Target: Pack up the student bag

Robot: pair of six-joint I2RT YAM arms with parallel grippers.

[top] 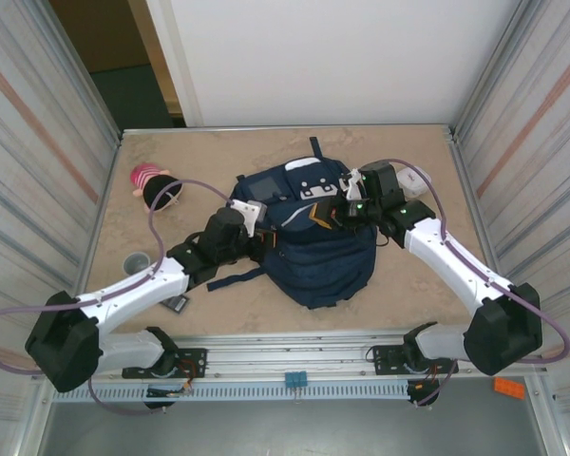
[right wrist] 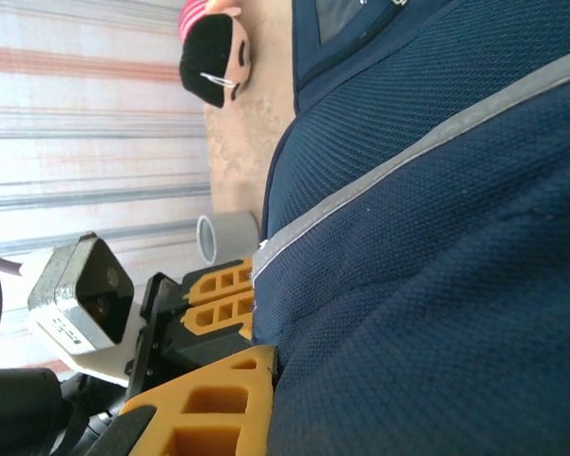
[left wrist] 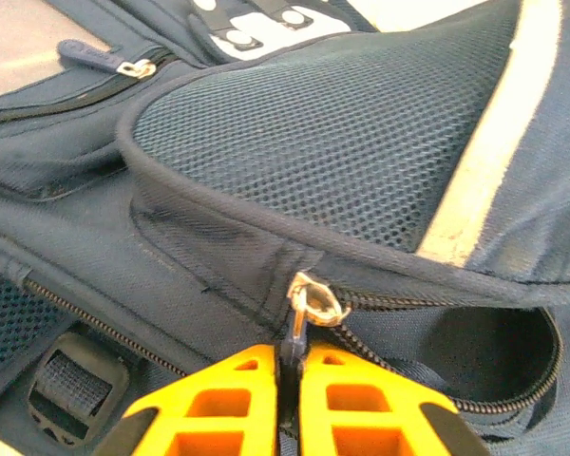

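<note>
The student bag (top: 323, 252), navy blue with white patches and pale stripes, lies flat in the middle of the table. At its left side my left gripper (top: 264, 234) has its yellow fingers closed (left wrist: 290, 359) on the pull tab of a zipper slider (left wrist: 315, 302). To the right of the slider the zipper gapes onto a dark pocket (left wrist: 484, 351). My right gripper (top: 338, 214) rests on the bag's upper right. One of its yellow fingers (right wrist: 218, 399) presses against a fold of the navy fabric (right wrist: 427, 285). The fold hides the other finger.
A pink and black plush doll (top: 154, 185) lies at the far left of the table. A small grey cup (top: 136, 261) stands by the left arm, and a small dark item (top: 178, 304) lies beside that arm. Corrugated walls close in both sides.
</note>
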